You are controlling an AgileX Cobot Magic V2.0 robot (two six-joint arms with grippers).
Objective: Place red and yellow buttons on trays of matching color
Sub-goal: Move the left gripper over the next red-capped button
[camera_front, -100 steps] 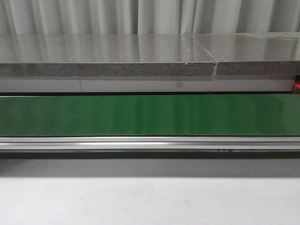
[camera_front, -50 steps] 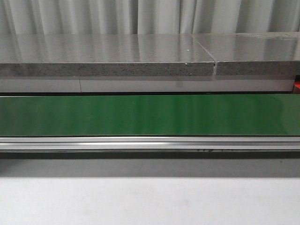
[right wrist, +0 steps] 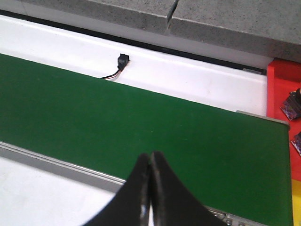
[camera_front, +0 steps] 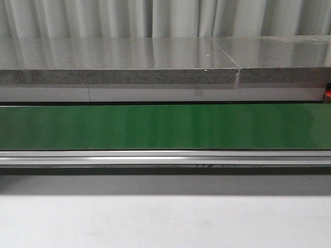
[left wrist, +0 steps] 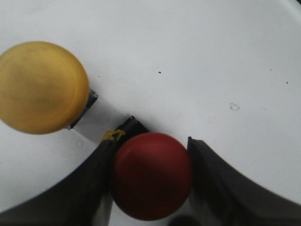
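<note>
In the left wrist view, a red button point(left wrist: 151, 176) with a domed cap sits between the black fingers of my left gripper point(left wrist: 161, 137). Both fingers press against the cap's sides. A yellow button point(left wrist: 41, 86) lies on the white surface close beside it, a black base sticking out from under its cap. My right gripper point(right wrist: 150, 156) is shut with nothing in it, hovering over the near edge of the green belt point(right wrist: 141, 127). A red tray point(right wrist: 282, 92) holding small dark items shows at the belt's end, and a yellow tray point(right wrist: 297, 207) shows as a sliver beside it.
The front view shows only the green conveyor belt point(camera_front: 165, 126), its aluminium rail point(camera_front: 165, 157), a grey stone slab point(camera_front: 119, 62) behind and white table in front; neither arm appears there. A small black connector with wires point(right wrist: 121, 62) lies behind the belt.
Small marks under the belt's front rail have drifted to the left. Nothing else differs in the front view.
</note>
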